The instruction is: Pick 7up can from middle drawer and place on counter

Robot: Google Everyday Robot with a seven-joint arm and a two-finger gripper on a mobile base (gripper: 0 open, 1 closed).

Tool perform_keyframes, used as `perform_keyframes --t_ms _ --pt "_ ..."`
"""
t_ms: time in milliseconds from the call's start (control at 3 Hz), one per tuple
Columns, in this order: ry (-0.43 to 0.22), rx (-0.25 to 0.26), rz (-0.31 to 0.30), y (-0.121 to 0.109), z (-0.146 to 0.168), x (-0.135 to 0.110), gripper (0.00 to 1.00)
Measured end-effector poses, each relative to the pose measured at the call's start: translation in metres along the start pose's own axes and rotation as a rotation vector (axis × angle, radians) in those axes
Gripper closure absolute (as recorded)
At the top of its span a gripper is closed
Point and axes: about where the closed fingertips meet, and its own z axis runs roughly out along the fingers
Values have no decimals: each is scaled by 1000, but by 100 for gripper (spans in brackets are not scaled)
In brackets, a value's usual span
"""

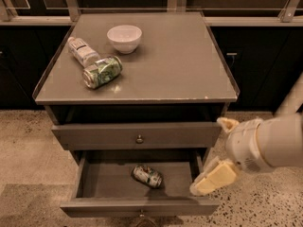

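Observation:
The 7up can (147, 176) lies on its side on the floor of the middle drawer (104, 181), which is pulled open below a closed drawer. My gripper (217, 152) is at the right end of the open drawer, to the right of the can and apart from it. Its two cream fingers stand wide apart, one finger (214, 178) over the drawer's right front corner and the other up beside the closed drawer front. It holds nothing. The counter (180, 56) is the grey cabinet top above.
On the counter's left part lie a bright green leafy-patterned can (102, 72) and a clear white-labelled bottle (83, 52), with a white bowl (124, 38) behind them. The closed drawer has a small knob (139, 139). Dark cabinets stand behind; speckled floor around.

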Motion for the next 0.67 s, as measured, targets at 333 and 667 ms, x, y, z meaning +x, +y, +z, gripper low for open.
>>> perform_keyframes --t_ms 333,667 --pt "-44 -75 136 17 69 38 0" --pt "-59 -115 223 27 133 62 0"
